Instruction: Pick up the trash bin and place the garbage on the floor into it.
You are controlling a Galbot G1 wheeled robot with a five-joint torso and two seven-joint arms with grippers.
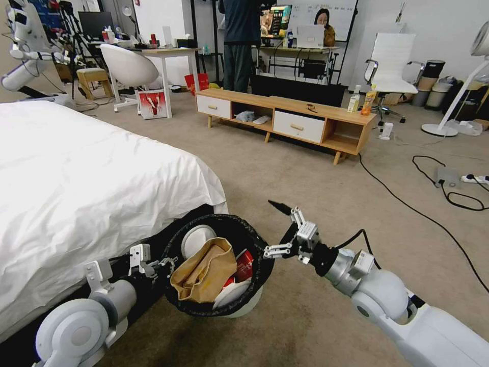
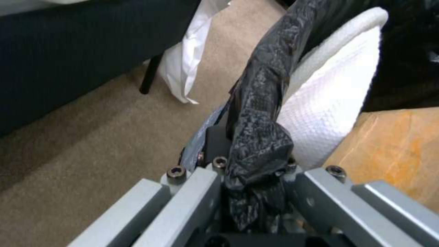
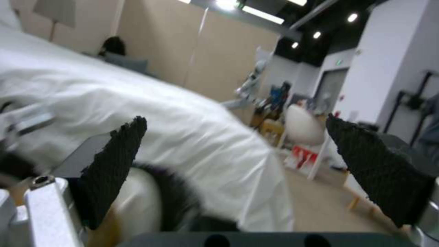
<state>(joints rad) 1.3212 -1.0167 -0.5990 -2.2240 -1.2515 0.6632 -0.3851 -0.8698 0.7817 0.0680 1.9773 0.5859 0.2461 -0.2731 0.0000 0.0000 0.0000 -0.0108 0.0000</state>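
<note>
Black crinkled liner wraps the rim of the trash bin (image 1: 219, 265), which I hold off the floor (image 1: 316, 178) beside the bed's (image 1: 76, 178) foot corner; my left gripper (image 1: 162, 265) has its jaws pinching that soft, slippery rim. My right gripper (image 1: 285, 232), jaws spread and empty, hovers at the opposite rim. The brown paper bag (image 1: 204, 272) inside looks light and crushable.

Trash bin (image 1: 219, 265): crinkled glossy black plastic liner over smooth white plastic, holding a crumpled matt brown paper bag (image 1: 204, 272); left gripper (image 2: 256, 178), brushed grey metal; at 11 o'clock, bed sheet (image 1: 76, 178), smooth white cloth; floor (image 1: 316, 173), short-pile matt beige carpet.
</note>
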